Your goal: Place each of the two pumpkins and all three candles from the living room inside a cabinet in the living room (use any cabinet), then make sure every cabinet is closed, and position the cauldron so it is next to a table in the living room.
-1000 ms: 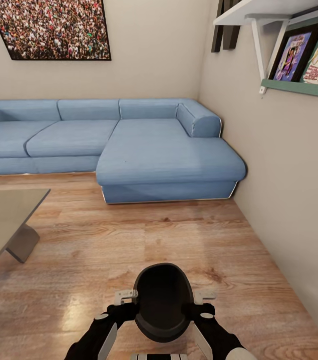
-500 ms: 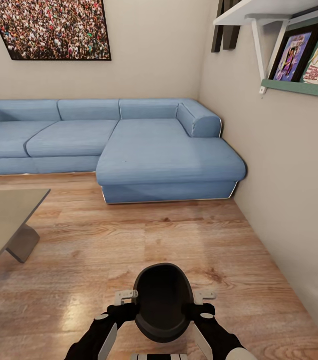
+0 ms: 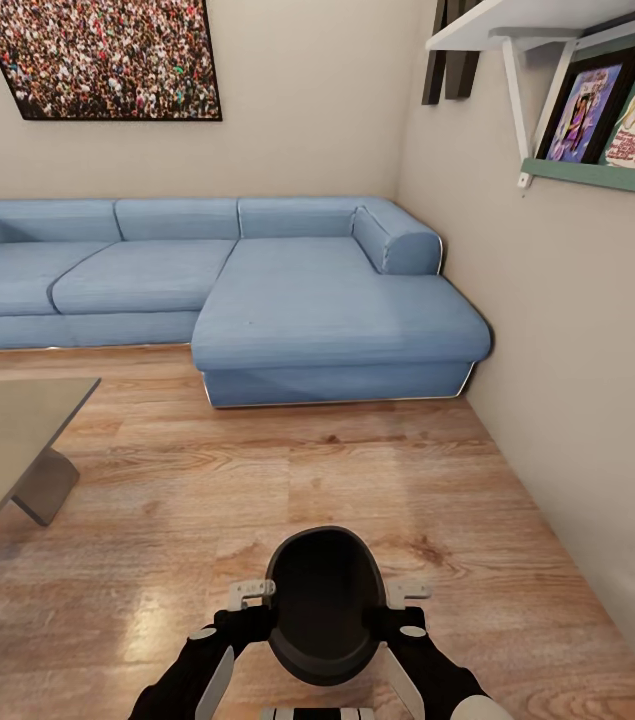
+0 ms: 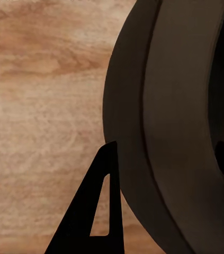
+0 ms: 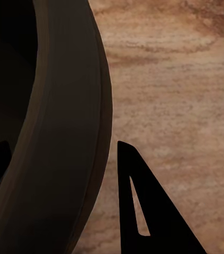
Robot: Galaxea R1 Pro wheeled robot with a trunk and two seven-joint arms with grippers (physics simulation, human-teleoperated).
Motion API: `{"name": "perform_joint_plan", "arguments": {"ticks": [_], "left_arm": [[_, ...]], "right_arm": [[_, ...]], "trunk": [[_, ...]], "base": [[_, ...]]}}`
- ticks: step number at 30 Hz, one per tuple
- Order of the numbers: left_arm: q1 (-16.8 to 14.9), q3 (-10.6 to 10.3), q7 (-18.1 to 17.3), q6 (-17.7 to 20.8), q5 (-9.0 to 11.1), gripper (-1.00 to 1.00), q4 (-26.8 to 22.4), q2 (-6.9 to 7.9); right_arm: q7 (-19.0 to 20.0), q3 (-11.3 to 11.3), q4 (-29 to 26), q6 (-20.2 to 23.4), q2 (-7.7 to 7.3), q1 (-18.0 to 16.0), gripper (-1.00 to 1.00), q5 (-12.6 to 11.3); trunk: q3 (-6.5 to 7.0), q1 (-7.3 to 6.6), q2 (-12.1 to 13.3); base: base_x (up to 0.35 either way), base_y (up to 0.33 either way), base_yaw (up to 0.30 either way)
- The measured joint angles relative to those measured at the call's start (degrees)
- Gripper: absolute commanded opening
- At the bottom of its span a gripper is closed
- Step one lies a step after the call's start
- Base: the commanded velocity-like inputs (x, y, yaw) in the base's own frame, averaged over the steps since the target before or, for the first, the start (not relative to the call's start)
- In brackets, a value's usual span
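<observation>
The black cauldron (image 3: 323,600) hangs low in front of me over the wood-plank floor, its wide mouth tipped toward the head camera. My left gripper (image 3: 255,612) pinches its left rim and my right gripper (image 3: 397,608) pinches its right rim. In the left wrist view one dark finger (image 4: 98,206) lies outside the cauldron (image 4: 159,121) wall. The right wrist view mirrors this, with a finger (image 5: 141,206) outside the cauldron (image 5: 59,116). The grey glossy table (image 3: 2,440) stands at the left, about a metre from the pot. Pumpkins, candles and cabinet are out of view.
A blue L-shaped sofa (image 3: 307,300) runs along the far wall and into the corner. A plain wall closes the right side, carrying a white shelf (image 3: 547,25) and framed pictures (image 3: 617,100). Open wood floor (image 3: 287,470) lies between the table, the sofa and me.
</observation>
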Motion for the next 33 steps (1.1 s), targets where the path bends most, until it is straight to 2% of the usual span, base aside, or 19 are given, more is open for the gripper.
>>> {"name": "perform_joint_plan", "arguments": {"ticks": [26, 33], "left_arm": [[0.00, 0.05, -0.07, 0.00, 0.06, -1.00, 0.01, 0.00], [0.00, 0.11, -2.99, -0.03, -0.27, -1.00, -0.02, 0.02]], "right_arm": [[0.00, 0.05, 0.01, 0.00, 0.00, -0.01, -1.00, 0.02], [0.04, -0.03, 0.00, 0.00, 0.00, -0.01, -1.00, 0.17]], "trunk": [[0.00, 0.00, 0.00], [0.00, 0.00, 0.00]], "base": [[0.000, 0.000, 0.000], [0.000, 0.000, 0.000]]}}
